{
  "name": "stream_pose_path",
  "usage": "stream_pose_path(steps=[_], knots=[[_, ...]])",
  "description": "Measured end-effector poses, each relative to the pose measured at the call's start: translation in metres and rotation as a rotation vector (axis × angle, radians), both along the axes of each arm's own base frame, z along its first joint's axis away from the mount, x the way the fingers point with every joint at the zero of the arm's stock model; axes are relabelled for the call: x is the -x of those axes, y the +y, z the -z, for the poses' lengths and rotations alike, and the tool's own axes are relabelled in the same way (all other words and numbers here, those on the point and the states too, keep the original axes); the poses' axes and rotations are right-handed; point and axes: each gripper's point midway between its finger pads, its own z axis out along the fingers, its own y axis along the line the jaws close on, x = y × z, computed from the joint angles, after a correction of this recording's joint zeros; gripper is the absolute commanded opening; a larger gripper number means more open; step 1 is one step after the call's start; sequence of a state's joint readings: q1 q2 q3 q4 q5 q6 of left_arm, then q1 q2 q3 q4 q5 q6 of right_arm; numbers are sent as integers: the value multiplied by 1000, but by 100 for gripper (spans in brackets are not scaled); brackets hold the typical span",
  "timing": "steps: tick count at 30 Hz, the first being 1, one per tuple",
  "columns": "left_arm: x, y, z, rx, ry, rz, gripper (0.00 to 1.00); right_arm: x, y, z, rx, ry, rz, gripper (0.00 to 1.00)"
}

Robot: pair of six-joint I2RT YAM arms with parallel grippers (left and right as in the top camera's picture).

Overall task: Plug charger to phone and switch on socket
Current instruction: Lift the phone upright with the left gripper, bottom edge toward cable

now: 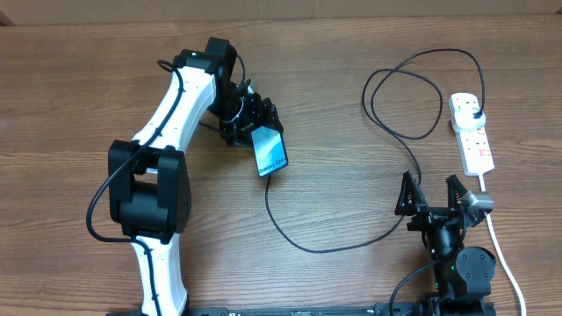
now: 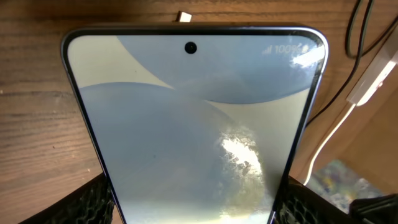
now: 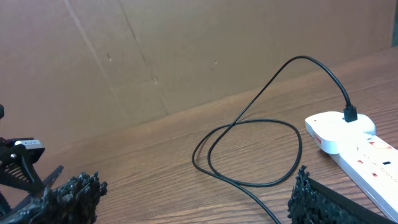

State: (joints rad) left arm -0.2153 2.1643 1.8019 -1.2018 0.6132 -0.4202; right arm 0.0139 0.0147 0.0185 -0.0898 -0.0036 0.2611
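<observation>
Left gripper (image 1: 255,129) pinches the slim black-framed, light-blue-screened phone (image 1: 270,151) near the table's centre. Right gripper (image 1: 432,195), jaws spread, sits at 4 o'clock. The thin black charger cable (image 1: 320,252) runs to the white power strip (image 1: 472,140) at 2 o'clock.

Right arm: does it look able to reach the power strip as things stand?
Probably yes: right gripper, jaws open and empty, points toward the power strip, nothing lying between. Only the strip's white cord and the black charger cable run close beside it.

Brown wood-grain table (image 1: 334,105), plain cardboard wall (image 3: 186,50) with faint creases along its far edge
</observation>
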Motion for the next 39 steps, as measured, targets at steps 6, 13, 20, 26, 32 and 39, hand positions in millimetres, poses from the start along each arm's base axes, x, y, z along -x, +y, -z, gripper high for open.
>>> stream_pose_path(steps=[6, 13, 20, 26, 32, 39], knots=[[0, 0, 0, -17, 87, -128, 59, 0, 0, 0, 0, 0, 0, 100], [0, 0, 0, -42, 211, -307, 59, 0, 0, 0, 0, 0, 0, 100], [0, -1, 0, -59, 305, -438, 58, 0, 0, 0, 0, 0, 0, 100], [1, -5, -4, -37, 359, -490, 60, 0, 0, 0, -1, 0, 1, 100], [2, -8, -6, -20, 381, -503, 60, 0, 0, 0, 0, 0, 0, 100], [3, -13, -11, 16, 402, -498, 61, 0, 0, 0, 0, 0, 0, 100]])
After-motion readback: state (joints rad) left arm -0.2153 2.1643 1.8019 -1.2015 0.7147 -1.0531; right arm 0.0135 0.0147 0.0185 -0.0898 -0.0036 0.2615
